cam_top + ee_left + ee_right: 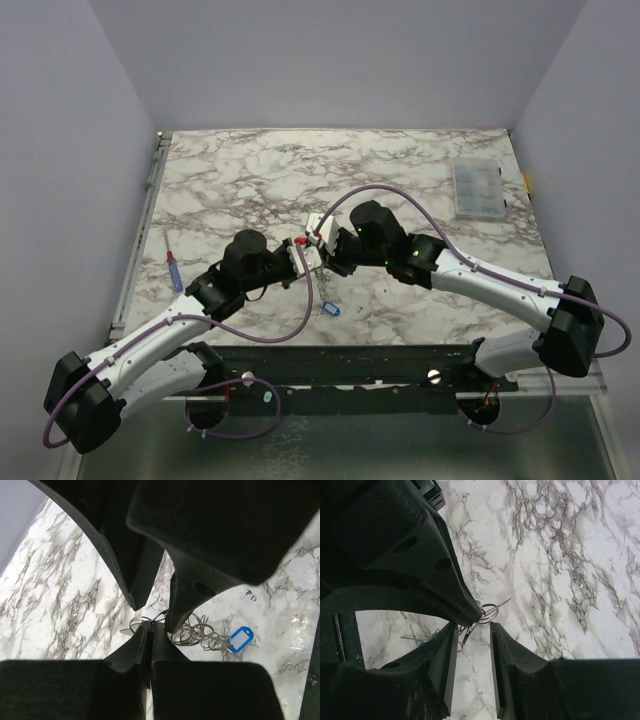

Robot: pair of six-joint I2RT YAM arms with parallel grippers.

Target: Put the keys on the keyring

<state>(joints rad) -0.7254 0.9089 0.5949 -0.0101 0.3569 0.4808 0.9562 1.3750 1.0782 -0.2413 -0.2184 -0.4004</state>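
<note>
Top view: left tool (300,258) and right tool (326,246) meet above the middle of the desk (420,180), probably so one steadies the keyring (322,285) while the other works it; the blue key (331,310) tag dangles at its lower end.

Left wrist: the left tool is clamped tight on thin, silvery, tangled loops.

Right wrist: the right tool's jaws stand partly apart beside the ring, nothing visibly gripped.

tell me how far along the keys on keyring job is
Done: the blue key tag seems to hang at the end of the chain. In hand: left jaws are shut on the keyring; right jaws stand open beside it. Left: a green speck shows by the keyring; whether that key is threaded is unclear.
</note>
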